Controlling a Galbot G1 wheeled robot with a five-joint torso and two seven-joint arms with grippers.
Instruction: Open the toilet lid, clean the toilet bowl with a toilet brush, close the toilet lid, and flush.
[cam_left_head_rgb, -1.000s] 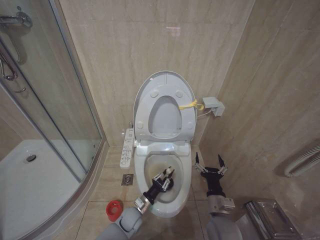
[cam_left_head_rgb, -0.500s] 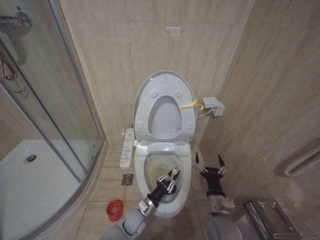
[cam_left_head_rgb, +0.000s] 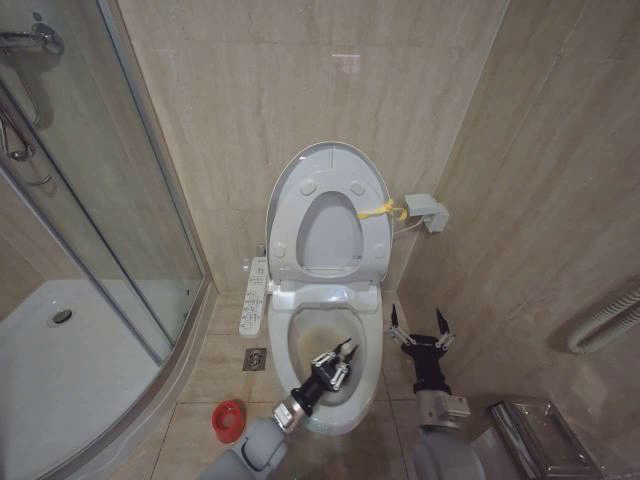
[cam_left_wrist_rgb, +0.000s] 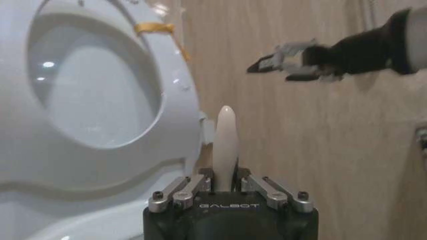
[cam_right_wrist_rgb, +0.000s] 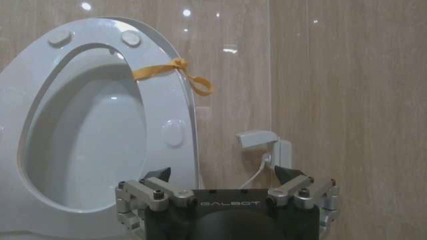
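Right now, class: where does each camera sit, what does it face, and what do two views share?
Head: high up, looking down at toilet bowl; both arms show.
Left wrist: behind left gripper shut on toilet brush; faces toilet lid, right gripper.
Right wrist: behind open right gripper; faces lid.
Shared: yellow tie.

Tiled floor (cam_left_head_rgb: 200, 385) bearing red cup holder (cam_left_head_rgb: 229, 420)

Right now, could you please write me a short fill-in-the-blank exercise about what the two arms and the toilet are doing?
1. The toilet lid stands ____ against the wall.
2. The left gripper, over the toilet bowl, is shut on the white handle of the toilet ____.
3. The right gripper waits beside the bowl with its fingers ____.
4. A ____ band is tied on the raised seat.

Missing words: raised; brush; open; yellow
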